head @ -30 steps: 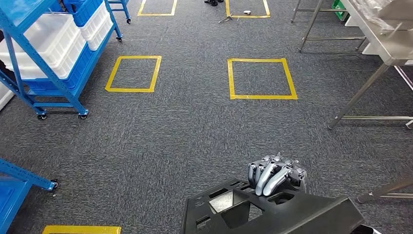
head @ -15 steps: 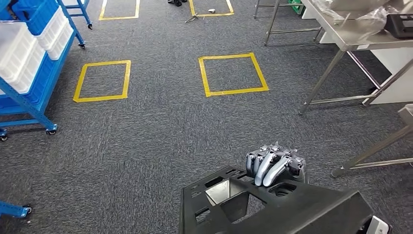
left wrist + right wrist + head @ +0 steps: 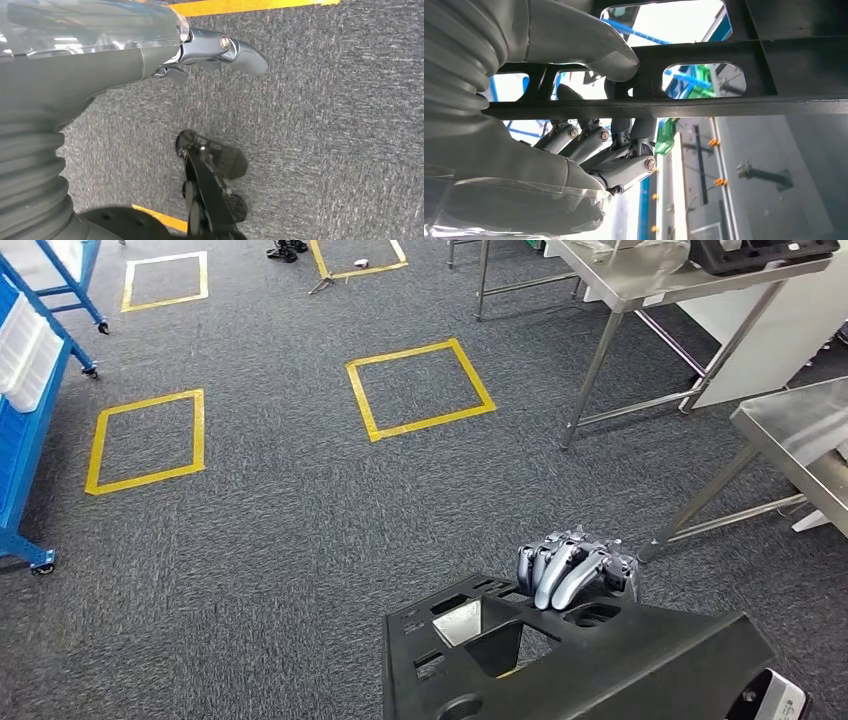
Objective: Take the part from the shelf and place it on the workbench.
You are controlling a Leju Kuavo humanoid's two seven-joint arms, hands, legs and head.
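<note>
Gripping black part [image 3: 600, 670], right hand [image 3: 576, 570] fingers curled over

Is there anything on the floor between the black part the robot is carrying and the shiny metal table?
Nothing visible. The right hand holds the black part, and just grey carpet lies between it and the metal table ahead on the right.

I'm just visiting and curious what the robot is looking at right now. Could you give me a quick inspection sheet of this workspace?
Surface: grey carpet floor with yellow tape squares; steel workbench ahead on the right.
Job's things: black plastic part, off the shelf, carried low in front.
Clutter: a black tray on the far steel table.
Hands: right hand grips the part's edge; left hand hangs over the floor, holding nothing.
Cables: nothing seen.
Surroundings: blue shelf rack on the left.
</note>
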